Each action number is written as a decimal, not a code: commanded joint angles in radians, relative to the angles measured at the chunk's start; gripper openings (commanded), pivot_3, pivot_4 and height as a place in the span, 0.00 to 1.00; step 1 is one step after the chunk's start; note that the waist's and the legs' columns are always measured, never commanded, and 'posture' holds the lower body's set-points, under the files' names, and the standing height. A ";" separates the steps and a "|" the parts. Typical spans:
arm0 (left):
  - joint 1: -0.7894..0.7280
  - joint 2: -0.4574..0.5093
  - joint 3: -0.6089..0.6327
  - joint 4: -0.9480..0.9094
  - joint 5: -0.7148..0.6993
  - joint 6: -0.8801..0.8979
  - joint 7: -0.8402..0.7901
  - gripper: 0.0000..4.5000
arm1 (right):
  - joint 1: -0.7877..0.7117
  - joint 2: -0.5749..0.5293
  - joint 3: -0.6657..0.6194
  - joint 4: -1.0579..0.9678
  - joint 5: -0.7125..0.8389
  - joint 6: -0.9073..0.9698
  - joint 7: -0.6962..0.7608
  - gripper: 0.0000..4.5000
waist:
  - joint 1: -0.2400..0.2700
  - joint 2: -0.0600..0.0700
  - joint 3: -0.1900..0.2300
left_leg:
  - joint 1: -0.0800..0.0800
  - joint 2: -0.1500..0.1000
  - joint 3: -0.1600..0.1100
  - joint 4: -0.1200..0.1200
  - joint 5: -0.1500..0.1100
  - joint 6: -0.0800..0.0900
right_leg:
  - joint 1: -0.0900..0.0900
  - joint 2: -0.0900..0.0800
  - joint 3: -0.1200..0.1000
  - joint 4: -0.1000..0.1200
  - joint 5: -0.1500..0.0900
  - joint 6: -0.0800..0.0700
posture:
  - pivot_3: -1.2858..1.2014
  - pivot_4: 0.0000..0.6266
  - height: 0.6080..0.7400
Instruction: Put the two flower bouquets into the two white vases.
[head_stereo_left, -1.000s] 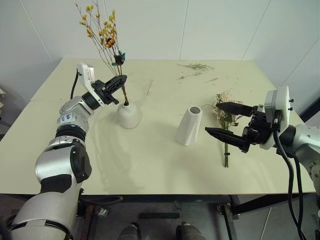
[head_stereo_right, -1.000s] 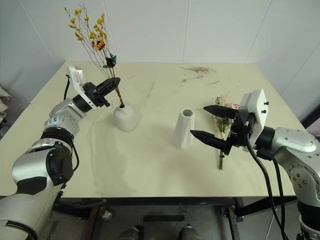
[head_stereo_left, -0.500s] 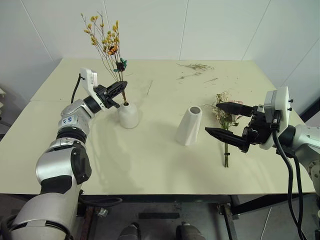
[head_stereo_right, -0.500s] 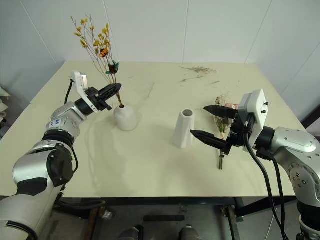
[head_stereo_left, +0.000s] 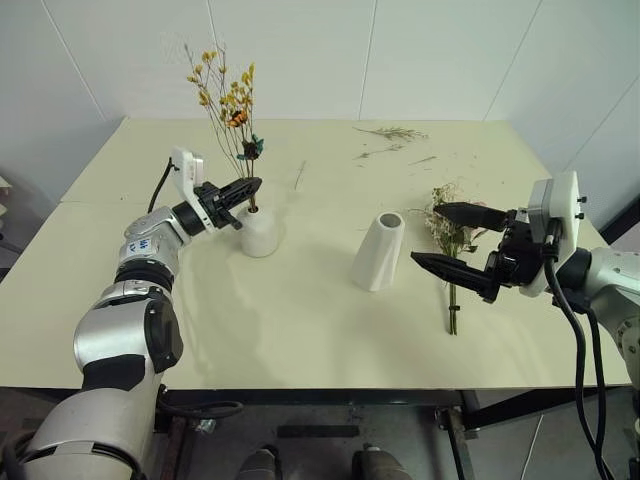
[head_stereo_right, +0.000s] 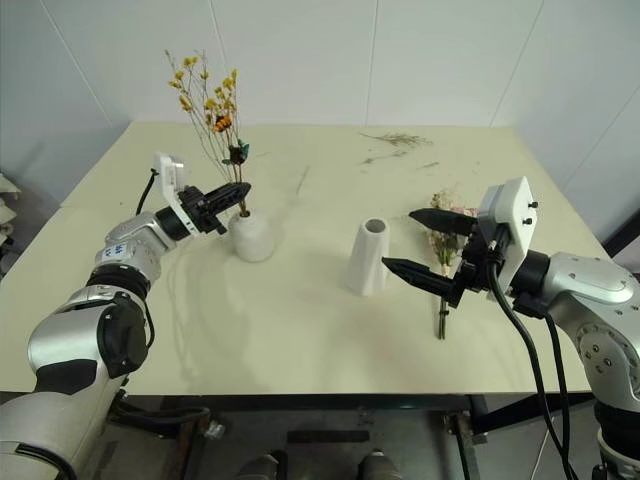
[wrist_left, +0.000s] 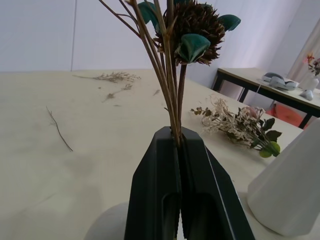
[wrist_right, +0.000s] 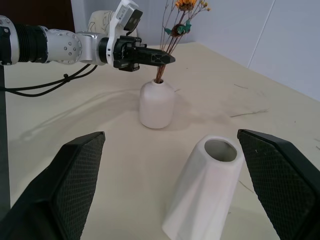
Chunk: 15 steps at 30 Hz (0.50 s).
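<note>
The thin sprig of yellow-orange blossoms (head_stereo_left: 228, 98) stands nearly upright, its stems running down into the mouth of the short round white vase (head_stereo_left: 258, 232). My left gripper (head_stereo_left: 247, 187) is shut on those stems just above the vase neck; the left wrist view shows the stems (wrist_left: 172, 95) pinched between the two fingers. The taller tapered white vase (head_stereo_left: 378, 252) stands mid-table with nothing in it. To its right, the fuller pale bunch with greenery (head_stereo_left: 449, 238) lies flat on the table. My right gripper (head_stereo_left: 425, 234) hovers open above that bunch, pointing toward the tall vase.
Loose dried twigs (head_stereo_left: 392, 132) lie scattered at the back of the cream table (head_stereo_left: 300, 330), and one thin twig (head_stereo_left: 299, 175) lies behind the round vase. A second table (wrist_left: 270, 82) with small objects stands beyond the right side.
My left gripper has sunk with the sprig, sliding its stems deeper into the round vase and bringing the blossoms more upright. The right gripper has not moved.
</note>
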<state>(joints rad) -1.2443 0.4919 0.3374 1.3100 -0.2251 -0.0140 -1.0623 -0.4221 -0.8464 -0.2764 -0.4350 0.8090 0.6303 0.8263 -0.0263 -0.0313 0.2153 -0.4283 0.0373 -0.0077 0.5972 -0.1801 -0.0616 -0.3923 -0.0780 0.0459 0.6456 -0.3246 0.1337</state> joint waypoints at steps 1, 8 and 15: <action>-0.016 0.026 -0.013 -0.025 0.010 0.019 -0.022 0.20 | -0.022 0.005 -0.003 -0.004 -0.001 -0.023 0.011 1.00 | 0.000 0.000 0.000 | 0.000 0.000 0.000 0.000 0.000 0.000 | 0.000 0.000 0.000 0.000 0.000 0.000 | 0.52 0.24 1.00; -0.010 0.059 -0.026 -0.048 0.003 0.017 -0.097 0.67 | -0.039 0.003 0.007 0.014 -0.015 -0.029 0.025 1.00 | -0.001 0.000 0.000 | 0.000 0.000 0.000 0.000 0.000 0.000 | 0.000 0.000 0.000 0.000 0.000 0.000 | 0.52 0.24 1.00; 0.006 0.076 -0.019 -0.061 -0.009 -0.005 -0.114 0.99 | -0.058 0.002 0.023 0.040 -0.032 -0.040 0.045 1.00 | 0.000 0.000 0.000 | 0.000 0.000 0.000 0.000 0.000 0.000 | 0.000 0.000 0.000 0.000 0.000 0.000 | 0.52 0.24 1.00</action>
<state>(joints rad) -1.2387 0.5532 0.3105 1.2860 -0.2224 -0.0005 -1.1622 -0.4595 -0.8463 -0.2411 -0.3896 0.7764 0.6114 0.8619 -0.0260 -0.0313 0.2153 -0.4284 0.0374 -0.0077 0.5971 -0.1801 -0.0616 -0.3924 -0.0780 0.0458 0.6456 -0.3246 0.1337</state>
